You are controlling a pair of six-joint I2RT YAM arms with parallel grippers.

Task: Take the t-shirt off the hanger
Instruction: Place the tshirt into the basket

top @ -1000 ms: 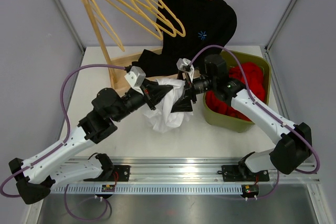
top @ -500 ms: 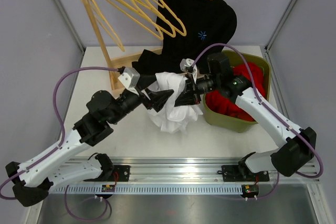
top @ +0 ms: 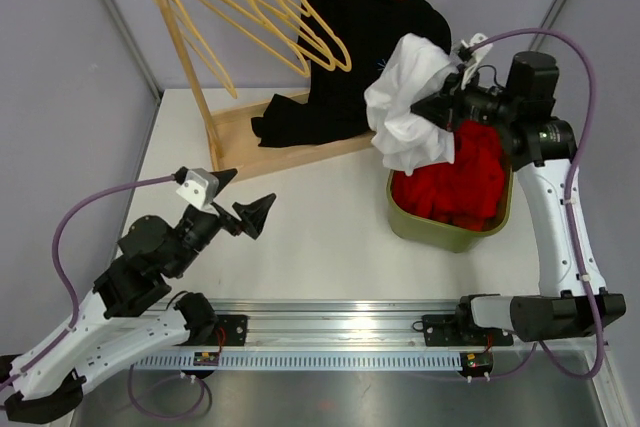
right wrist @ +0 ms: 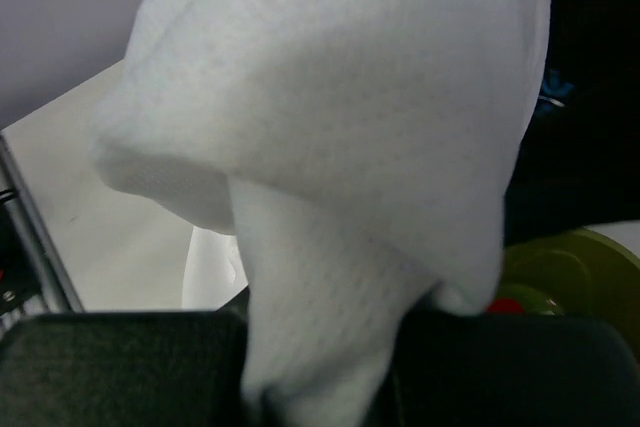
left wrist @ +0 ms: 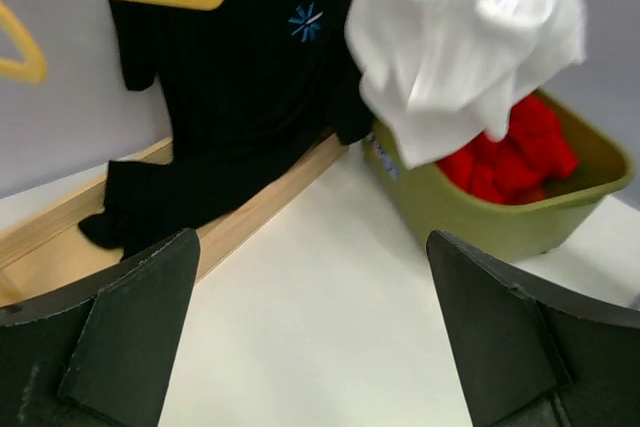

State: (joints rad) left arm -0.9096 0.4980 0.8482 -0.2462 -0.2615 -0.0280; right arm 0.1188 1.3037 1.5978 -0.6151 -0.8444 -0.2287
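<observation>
- Left pincer (top: 243, 202): released, jaws wide and empty, high over the counter (top: 320, 237), well left of the green bin (top: 425, 229).
- Yellow hangers (top: 318, 42): five by my count, though the middle ones overlap. They hang up-left of the bin, and one carries the single black t-shirt (top: 380, 47).
- White t-shirt (top: 405, 107): one, bunched, hanging just above the bin's left rim and off any hanger. It looks soft, light and limp and would likely sag and slip, so a thick fold is a better hold than an edge.
- Right pincer (top: 438, 107): clenched on the white t-shirt, above the bin.
- Red cloth (top: 455, 182): one heap inside the bin.
</observation>
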